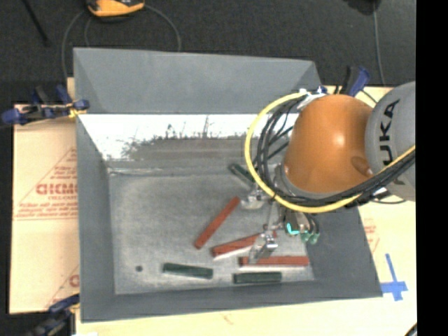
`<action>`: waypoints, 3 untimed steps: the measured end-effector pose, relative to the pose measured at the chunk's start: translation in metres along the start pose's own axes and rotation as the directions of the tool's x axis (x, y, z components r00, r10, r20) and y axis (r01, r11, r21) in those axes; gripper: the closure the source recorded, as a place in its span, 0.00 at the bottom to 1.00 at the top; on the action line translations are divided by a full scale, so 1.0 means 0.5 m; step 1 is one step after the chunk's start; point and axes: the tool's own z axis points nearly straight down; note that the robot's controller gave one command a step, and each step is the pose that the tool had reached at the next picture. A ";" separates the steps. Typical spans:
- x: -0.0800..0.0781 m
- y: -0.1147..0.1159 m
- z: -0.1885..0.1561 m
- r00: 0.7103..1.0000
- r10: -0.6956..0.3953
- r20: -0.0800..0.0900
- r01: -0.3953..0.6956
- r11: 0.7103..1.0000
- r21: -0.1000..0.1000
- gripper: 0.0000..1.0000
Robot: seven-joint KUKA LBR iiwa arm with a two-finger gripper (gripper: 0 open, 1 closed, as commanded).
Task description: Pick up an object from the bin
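Grey metal bin (196,82), sloped walls, floor w/ a few loose sticks; pale printed cardboard left, right and in front of it, dark ground behind and farther out. Ref. for all pos.: the gripper (264,248).

1. Nearest the camera, in front of the gripper: dark green stick (257,278), flat, along the near wall. Second dark green stick (187,270) lies well off on the side away from the arm.
2. Just in front of the gripper: red-brown stick (276,261), flat.
3. At the gripper: red-brown stick w/ pale strip (234,247), one end under the gripper tip, the rest pointing away from the arm. Judged the target obj.
4. Beyond the gripper: slanted red-brown stick (217,222), apart from the others.

Handling (est.): target looks light, rigid, smooth-sided; may skid or pivot on the metal if nudged. Take it across the narrow width near mid-length, not at the end, to limit swing.

Arm pose: reaches in from the side, wrist bent down over the floor. Orange cover (329,149) and cable loops (262,128) sit above and beyond the gripper. Gripper is low, at or close to floor level. Opening: cannot tell; no hold confirmed.
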 end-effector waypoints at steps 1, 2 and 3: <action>-0.003 0.000 -0.007 1.000 0.001 0.008 -0.001 1.000 -0.001 0.00; -0.035 -0.031 0.130 1.000 -0.026 0.014 0.026 1.000 0.001 0.00; -0.023 -0.043 0.260 0.976 0.218 0.007 -0.218 0.976 -0.001 1.00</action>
